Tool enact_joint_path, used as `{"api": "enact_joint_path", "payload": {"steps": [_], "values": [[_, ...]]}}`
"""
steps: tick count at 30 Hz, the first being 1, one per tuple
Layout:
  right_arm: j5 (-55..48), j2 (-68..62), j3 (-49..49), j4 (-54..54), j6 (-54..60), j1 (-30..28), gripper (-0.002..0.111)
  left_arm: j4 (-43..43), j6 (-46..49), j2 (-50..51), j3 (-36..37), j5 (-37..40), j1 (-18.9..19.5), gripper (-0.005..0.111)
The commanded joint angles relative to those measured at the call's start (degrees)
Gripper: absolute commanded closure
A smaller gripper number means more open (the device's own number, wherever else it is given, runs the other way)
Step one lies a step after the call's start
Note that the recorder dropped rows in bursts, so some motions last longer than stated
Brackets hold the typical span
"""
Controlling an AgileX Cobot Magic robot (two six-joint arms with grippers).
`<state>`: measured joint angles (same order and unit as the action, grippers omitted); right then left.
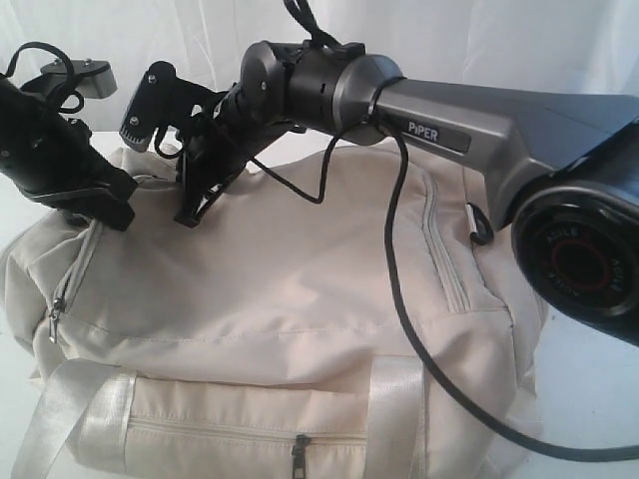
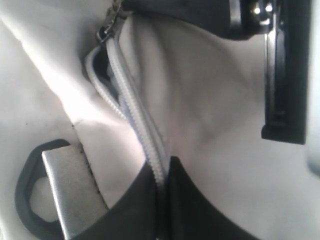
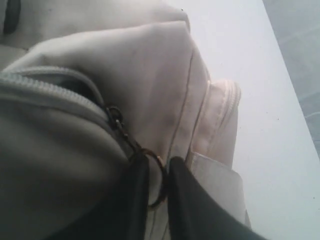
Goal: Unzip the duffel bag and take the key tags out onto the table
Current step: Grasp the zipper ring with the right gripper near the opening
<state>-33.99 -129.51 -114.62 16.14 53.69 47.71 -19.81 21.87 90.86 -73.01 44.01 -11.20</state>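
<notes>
My right claw (image 3: 156, 175) pinches the ring pull (image 3: 159, 162) on the duffel bag (image 1: 300, 269); my left claw (image 2: 162, 172) clamps the zipper seam (image 2: 131, 107), barely parted, interior dark.

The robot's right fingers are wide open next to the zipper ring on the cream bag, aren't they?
Not quite. The right fingers are not wide open next to the zipper ring. The right wrist view shows them shut on it, pinching the ring between them. The rest is right: it is the zipper ring on the cream bag.

"PiPER" on grey arm link (image 1: 499, 125), round cap lettering blurred
</notes>
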Motion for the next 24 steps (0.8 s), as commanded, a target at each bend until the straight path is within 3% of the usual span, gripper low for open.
{"api": "enact_joint_path", "payload": {"steps": [1, 16, 24], "values": [[0.94, -0.04, -0.10, -0.88, 0.26, 0.19, 0.108, -0.29, -0.22, -0.26, 0.30, 1.54, 0.21, 0.107], [-2.29, 2.88, -0.10, -17.78, -11.42, 0.09, 0.108, -0.29, -0.46, -0.26, 0.30, 1.54, 0.21, 0.107], [-5.47, 4.10, -0.10, -19.59, -13.44, -1.65, 0.108, -0.29, -0.46, -0.26, 0.30, 1.54, 0.21, 0.107]]}}
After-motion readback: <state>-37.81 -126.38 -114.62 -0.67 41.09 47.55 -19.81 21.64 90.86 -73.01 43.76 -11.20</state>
